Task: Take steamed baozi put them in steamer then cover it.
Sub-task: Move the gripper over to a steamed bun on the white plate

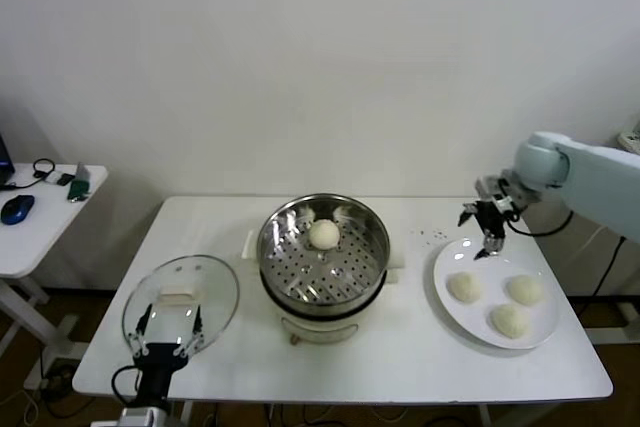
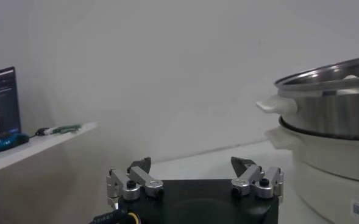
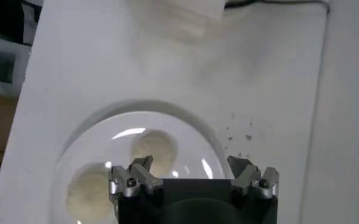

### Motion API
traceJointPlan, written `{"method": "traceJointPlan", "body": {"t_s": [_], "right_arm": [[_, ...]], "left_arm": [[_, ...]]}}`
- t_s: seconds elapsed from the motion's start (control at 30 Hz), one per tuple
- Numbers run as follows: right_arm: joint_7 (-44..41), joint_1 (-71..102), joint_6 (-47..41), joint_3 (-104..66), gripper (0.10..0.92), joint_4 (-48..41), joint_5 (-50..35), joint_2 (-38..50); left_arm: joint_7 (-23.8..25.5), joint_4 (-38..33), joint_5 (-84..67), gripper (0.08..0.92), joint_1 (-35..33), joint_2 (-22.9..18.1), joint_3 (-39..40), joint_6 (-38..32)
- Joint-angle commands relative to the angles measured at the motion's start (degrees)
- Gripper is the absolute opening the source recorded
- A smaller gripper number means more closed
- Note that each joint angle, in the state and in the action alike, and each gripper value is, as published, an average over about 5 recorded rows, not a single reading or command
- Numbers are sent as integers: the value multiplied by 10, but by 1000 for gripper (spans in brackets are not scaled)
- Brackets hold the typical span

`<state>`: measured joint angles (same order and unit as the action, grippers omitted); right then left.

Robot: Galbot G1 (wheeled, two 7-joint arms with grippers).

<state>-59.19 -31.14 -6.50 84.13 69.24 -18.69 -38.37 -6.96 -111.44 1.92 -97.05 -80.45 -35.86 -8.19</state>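
The steel steamer [image 1: 323, 267] stands mid-table on its white pot base, with one cream baozi [image 1: 323, 234] inside. Three more baozi [image 1: 464, 287] [image 1: 525, 290] [image 1: 510, 320] lie on a white plate [image 1: 443, 282] at the right. My right gripper [image 1: 487, 235] is open and empty above the plate's far left rim. In the right wrist view it [image 3: 191, 163] hovers over the plate [image 3: 185, 122] and a baozi [image 3: 153, 148]. The glass cover [image 1: 215, 287] lies flat at the table's front left. My left gripper [image 1: 170, 325] is open at its near edge. In the left wrist view it [image 2: 191, 165] is empty.
A white side table [image 1: 45, 212] at the far left holds a blue mouse [image 1: 17, 209] and small items. The steamer [image 2: 331, 103] rises to the side in the left wrist view. Small dark specks [image 1: 432, 237] dot the table beside the plate. A wall stands behind.
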Motion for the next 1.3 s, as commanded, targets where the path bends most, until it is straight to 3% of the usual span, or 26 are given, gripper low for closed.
{"method": "traceJointPlan", "body": {"t_s": [0.03, 0.93, 1.3], "right_arm": [[14, 153, -41, -85, 823, -29, 29, 31], [14, 238, -14, -184, 821, -149, 73, -60], [4, 239, -9, -190, 678, -155, 73, -57]], "left_arm": [[-4, 3, 0, 823, -1, -1, -1, 1], [-10, 12, -4, 823, 5, -4, -16, 7], [-11, 10, -5, 823, 4, -5, -17, 8]]}}
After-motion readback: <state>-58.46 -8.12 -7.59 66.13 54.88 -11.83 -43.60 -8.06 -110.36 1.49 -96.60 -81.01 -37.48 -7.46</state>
